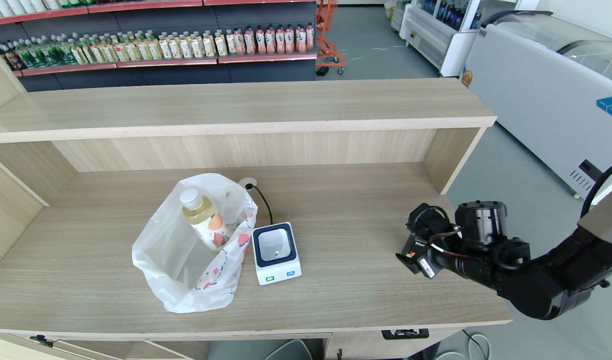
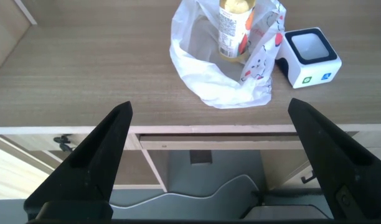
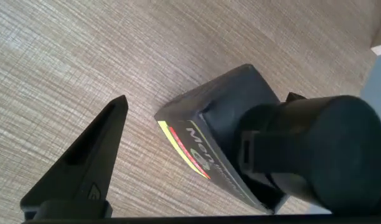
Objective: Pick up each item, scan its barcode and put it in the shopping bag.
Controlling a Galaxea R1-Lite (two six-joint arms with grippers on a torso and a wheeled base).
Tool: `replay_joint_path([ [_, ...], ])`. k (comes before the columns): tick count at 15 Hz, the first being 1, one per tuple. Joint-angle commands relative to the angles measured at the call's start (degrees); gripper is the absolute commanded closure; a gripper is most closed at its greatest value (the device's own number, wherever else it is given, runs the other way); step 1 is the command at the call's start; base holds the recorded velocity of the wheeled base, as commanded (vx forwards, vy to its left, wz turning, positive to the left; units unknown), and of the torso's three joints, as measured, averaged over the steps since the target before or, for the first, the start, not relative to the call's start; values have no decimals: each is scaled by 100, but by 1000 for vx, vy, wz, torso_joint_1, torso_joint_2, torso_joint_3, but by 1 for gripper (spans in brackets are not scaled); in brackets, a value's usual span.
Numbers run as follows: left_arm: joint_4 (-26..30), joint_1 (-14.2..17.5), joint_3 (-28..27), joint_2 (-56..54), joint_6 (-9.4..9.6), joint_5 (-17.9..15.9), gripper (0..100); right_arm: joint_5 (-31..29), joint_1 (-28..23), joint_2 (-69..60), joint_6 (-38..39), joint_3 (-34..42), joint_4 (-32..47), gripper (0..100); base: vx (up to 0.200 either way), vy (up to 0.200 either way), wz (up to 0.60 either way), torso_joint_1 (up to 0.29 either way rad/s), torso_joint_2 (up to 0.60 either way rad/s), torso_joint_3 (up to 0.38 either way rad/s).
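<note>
Left claw: our left claw (image 2: 209, 106) hangs just off the desk's (image 1: 361, 225) front edge and stands wide, with nothing between its jaws.

Right claw: our right claw (image 1: 417, 256) sits over the right end of the desk, about midway between the front and back edges. It stands wide.

Black item: in the right wrist view a black item (image 3: 209, 143) with a yellow and red striped label and a round black end shows close up at the right claw, above the wood. The claw does not grip it yet.

Shopping bag: the white plastic shopping bag (image 1: 160, 260) lies open on the desk, straight ahead of the left claw and past the front edge. It is well apart from the right claw, off to that claw's left.

Drink bottle: a drink bottle (image 1: 203, 217) with a white cap and pale yellow liquid stands tilted inside the bag, its cap clear of the rim.

Barcode scanner: the white barcode scanner (image 1: 275, 252) with its dark window facing up sits just beside the bag, between the bag and the right claw.

Cable: a black cable (image 1: 263, 200) runs from the scanner to a round opening in the desk, on the far side of the bag from the left claw.
</note>
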Motion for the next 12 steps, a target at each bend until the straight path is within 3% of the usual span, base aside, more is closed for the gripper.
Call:
replay_joint_path([
  [1, 0, -9, 5, 9, -1, 0, 0, 2, 30, 186, -5, -81, 0, 100, 0, 0, 0, 0, 0, 0],
  [9, 0, 0, -4, 9, -1, 0, 0, 125, 65, -465, -23, -90, -27, 100, 0, 0, 0, 0, 0, 0],
  [12, 0, -9, 5, 9, -1, 0, 0, 20, -708, -2600, -559, 1457, -53, 100, 0, 0, 0, 0, 0, 0],
])
